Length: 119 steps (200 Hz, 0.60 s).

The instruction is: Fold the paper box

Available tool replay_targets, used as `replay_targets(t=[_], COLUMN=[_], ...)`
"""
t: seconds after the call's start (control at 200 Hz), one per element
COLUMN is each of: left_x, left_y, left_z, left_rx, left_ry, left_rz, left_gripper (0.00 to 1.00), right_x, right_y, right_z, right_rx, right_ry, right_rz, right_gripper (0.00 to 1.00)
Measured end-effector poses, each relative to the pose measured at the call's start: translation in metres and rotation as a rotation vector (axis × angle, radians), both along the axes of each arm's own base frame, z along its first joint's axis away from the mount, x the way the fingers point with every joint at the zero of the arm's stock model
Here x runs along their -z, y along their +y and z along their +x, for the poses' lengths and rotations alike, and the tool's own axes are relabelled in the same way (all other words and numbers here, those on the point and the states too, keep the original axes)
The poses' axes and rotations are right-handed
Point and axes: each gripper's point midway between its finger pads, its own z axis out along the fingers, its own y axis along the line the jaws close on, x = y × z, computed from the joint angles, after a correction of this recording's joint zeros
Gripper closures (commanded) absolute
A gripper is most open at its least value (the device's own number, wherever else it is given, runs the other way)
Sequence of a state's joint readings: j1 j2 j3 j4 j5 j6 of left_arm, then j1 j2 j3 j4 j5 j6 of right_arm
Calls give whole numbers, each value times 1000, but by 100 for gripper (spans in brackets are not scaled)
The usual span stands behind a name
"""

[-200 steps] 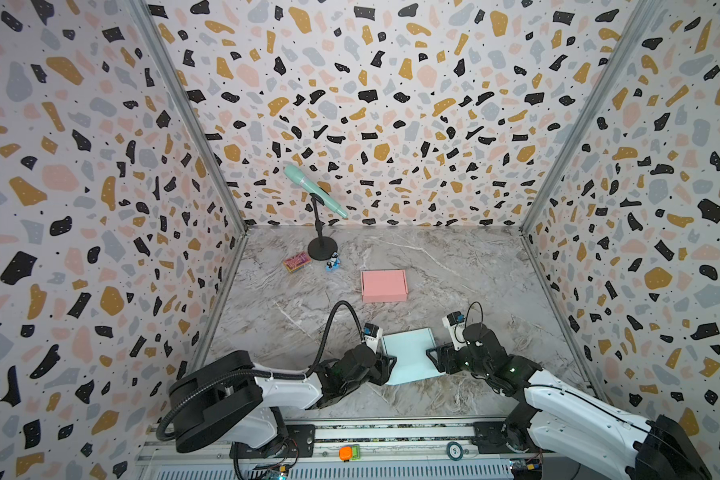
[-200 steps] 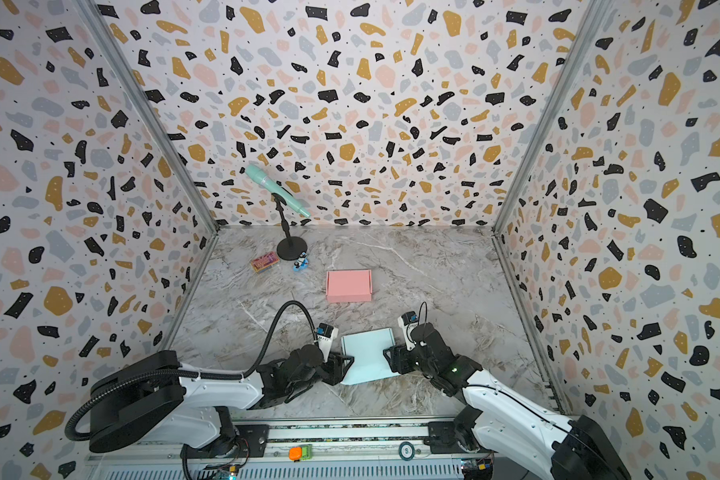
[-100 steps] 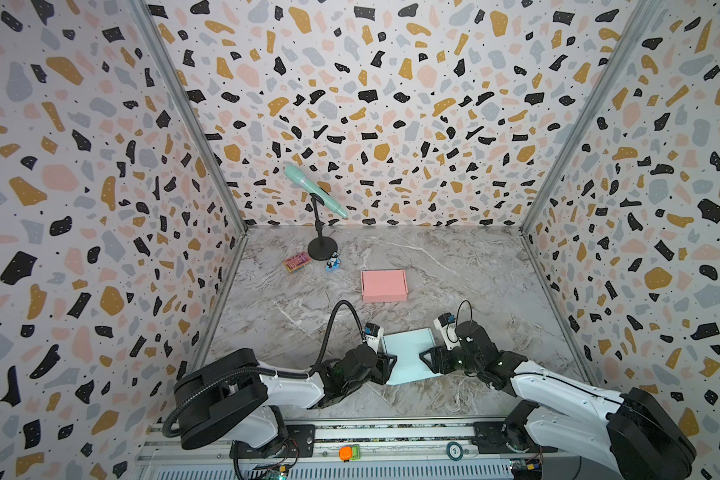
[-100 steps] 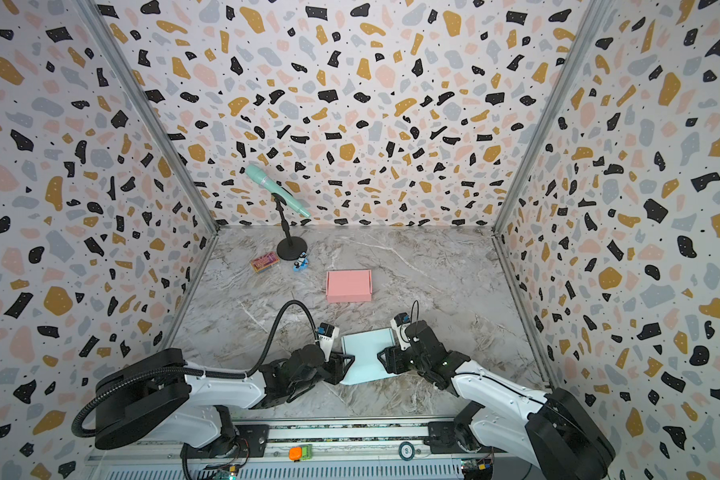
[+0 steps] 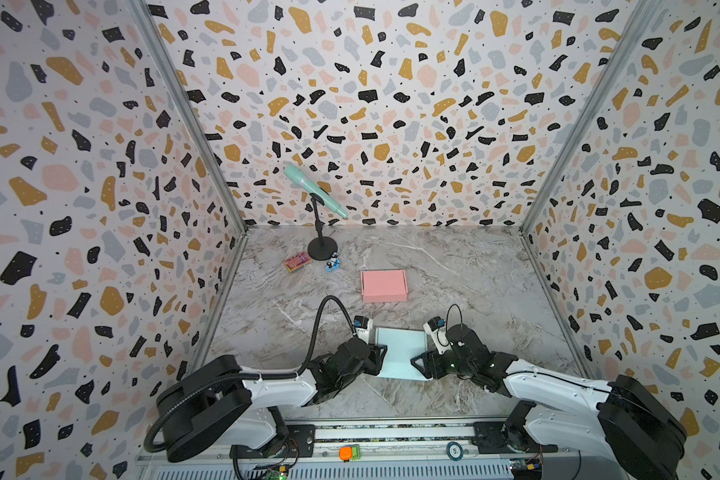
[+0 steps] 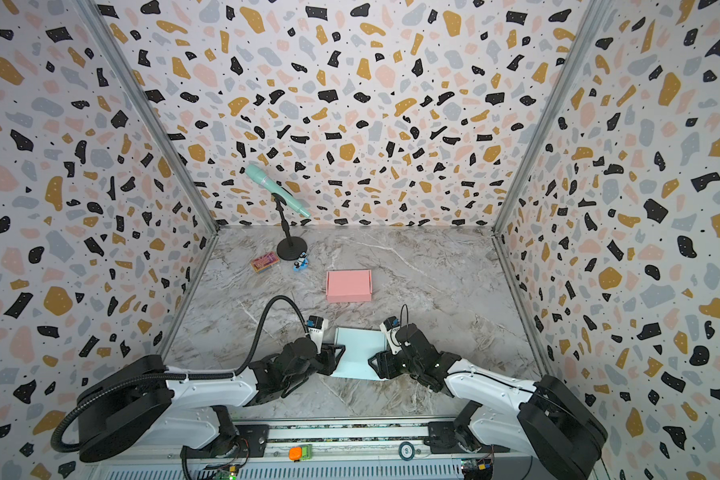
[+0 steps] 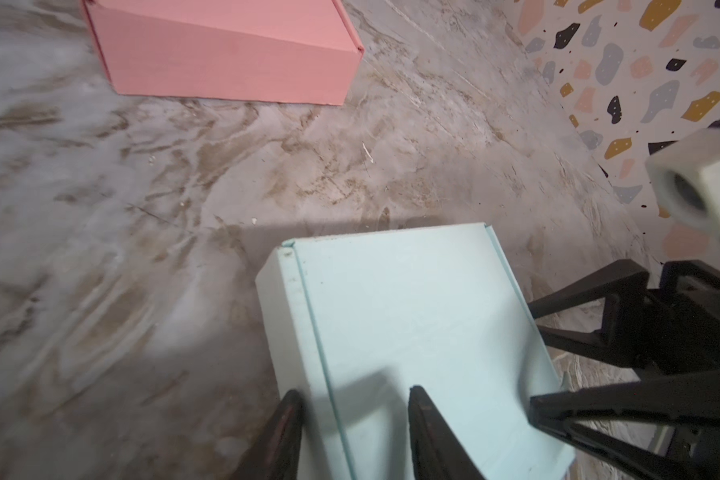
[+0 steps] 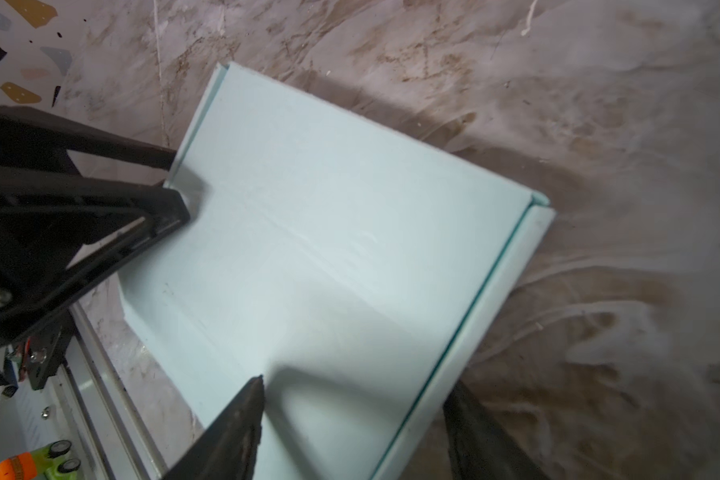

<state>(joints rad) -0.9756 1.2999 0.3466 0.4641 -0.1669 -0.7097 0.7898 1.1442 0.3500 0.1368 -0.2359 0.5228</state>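
The light blue paper box [image 5: 402, 351] [image 6: 360, 351] lies flat and closed near the table's front edge. My left gripper [image 5: 381, 357] [image 7: 354, 392] straddles its left edge: one finger rests against the side wall and the other hangs over the lid [image 7: 412, 324], jaws apart. My right gripper [image 5: 418, 363] [image 8: 354, 384] straddles the opposite edge the same way, one finger over the lid [image 8: 329, 249] and one outside the wall, open wider. Neither has the box pinched.
A closed pink box [image 5: 384, 286] sits just behind the blue one. At the back left stand a mint microphone on a black stand [image 5: 314, 193], a small patterned packet [image 5: 297, 262] and a tiny blue toy [image 5: 332, 262]. A metal rail [image 5: 350, 432] runs along the front.
My right gripper has slid left from beside the box to over its right edge. The left gripper's jaws have narrowed a little around the left edge. The box has shifted a little left and turned slightly.
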Motion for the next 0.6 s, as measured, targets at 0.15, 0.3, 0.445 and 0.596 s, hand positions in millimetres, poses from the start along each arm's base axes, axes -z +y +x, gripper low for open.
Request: replay_targets(t=[0.15,0.3,0.445,0.596], left_x=[-10,-4,4,-5], left_y=[9,17,26,32], left_z=[1,-1,-3,-4], left_rx=[-14,-22,-38,-51], left_ry=[-23,-17,-2,-4], left_rz=[-4,14,48,42], left_gripper=[56,56,56,53], right_x=[-3,-6,-7,-21], right_y=[6,8,7,7], right_z=[1,3,5,10], right_rx=[-6,-5,3,23], right_ry=[-8,-20,-23,-37], right_rz=[24,37,29,26], right_gripper=[33,33,32,29])
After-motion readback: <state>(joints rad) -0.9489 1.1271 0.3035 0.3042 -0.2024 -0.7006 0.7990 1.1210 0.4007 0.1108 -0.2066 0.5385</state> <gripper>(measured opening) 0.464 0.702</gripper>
